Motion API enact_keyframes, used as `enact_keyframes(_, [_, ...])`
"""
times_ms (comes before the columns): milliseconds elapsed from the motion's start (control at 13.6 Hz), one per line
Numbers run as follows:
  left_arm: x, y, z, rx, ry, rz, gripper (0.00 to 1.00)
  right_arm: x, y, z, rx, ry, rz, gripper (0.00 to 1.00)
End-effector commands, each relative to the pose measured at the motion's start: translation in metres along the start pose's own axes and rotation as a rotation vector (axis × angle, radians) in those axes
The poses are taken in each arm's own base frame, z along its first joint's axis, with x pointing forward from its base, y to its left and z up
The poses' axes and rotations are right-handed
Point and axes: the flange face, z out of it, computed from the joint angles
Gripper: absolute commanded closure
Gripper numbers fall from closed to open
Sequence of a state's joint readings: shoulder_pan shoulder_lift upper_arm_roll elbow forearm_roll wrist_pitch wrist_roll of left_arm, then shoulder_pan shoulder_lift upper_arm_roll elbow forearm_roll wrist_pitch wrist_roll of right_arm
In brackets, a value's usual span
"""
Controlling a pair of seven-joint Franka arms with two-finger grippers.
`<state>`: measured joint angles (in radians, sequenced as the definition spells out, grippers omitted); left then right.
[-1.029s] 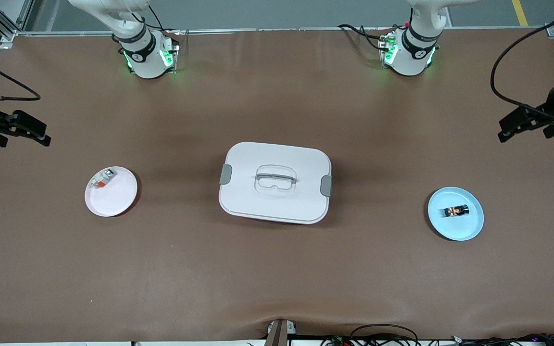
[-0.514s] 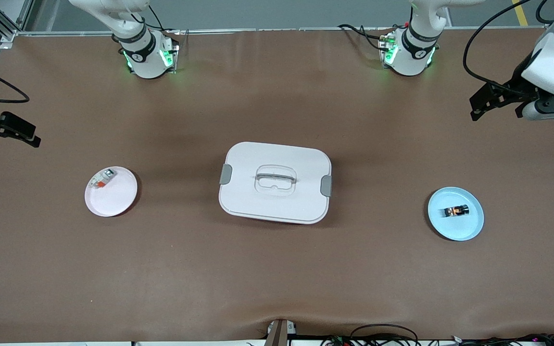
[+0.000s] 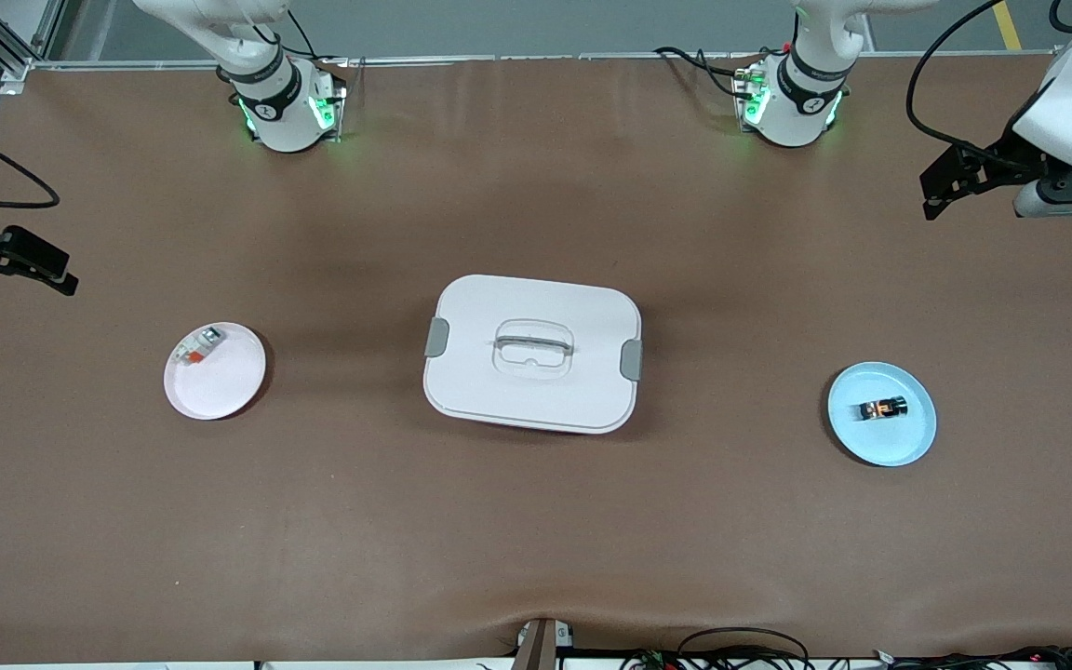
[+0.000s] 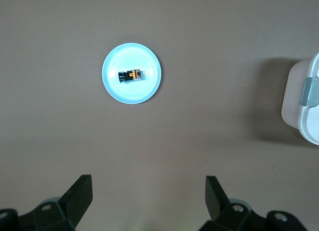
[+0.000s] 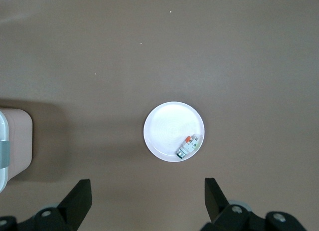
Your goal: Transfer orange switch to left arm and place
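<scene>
Brown table point(image 3: 536, 521), orange switch point(image 3: 882, 408) on white plate point(image 3: 908, 442)

One worktop point(image 3: 536, 521), brown, under everything. One box point(image 3: 532, 354), white, with two grey side clips and one recessed handle in its lid. Two small round plates: one light blue plate point(image 3: 881, 414), one white plate point(image 3: 215, 370). Two tiny components, one per plate: one black component with orange marks point(image 3: 883, 408) on the blue, one orange switch, white-grey with a red-orange mark, on the white. Two arms, two bases with green lights. Two hands: left hand point(image 3: 950, 186), right hand point(image 3: 29, 261), each with two fingers spread apart, both holding nothing.
</scene>
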<state>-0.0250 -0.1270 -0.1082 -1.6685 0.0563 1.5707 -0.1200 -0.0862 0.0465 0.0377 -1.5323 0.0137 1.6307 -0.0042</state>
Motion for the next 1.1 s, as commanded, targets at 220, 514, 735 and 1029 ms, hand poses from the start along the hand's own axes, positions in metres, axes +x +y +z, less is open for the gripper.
enact_keyframes(220, [0.0,-0.008,-0.013,0.009,0.009,0.003,0.0,-0.009,0.009,-0.008,-0.017,0.003,0.004,0.0])
enact_keyframes(514, [0.002,-0.014,-0.016,0.006,0.002,-0.01,0.0,-0.009,0.008,-0.009,-0.017,0.002,0.001,0.0])
enact_keyframes(735, [0.002,-0.013,-0.016,-0.001,0.001,-0.008,0.0,-0.008,-0.008,-0.007,-0.015,-0.002,-0.025,0.0])
enact_keyframes(1029, [-0.002,-0.011,-0.014,-0.025,-0.032,-0.023,0.0,-0.007,-0.015,-0.006,-0.019,-0.003,-0.039,0.0])
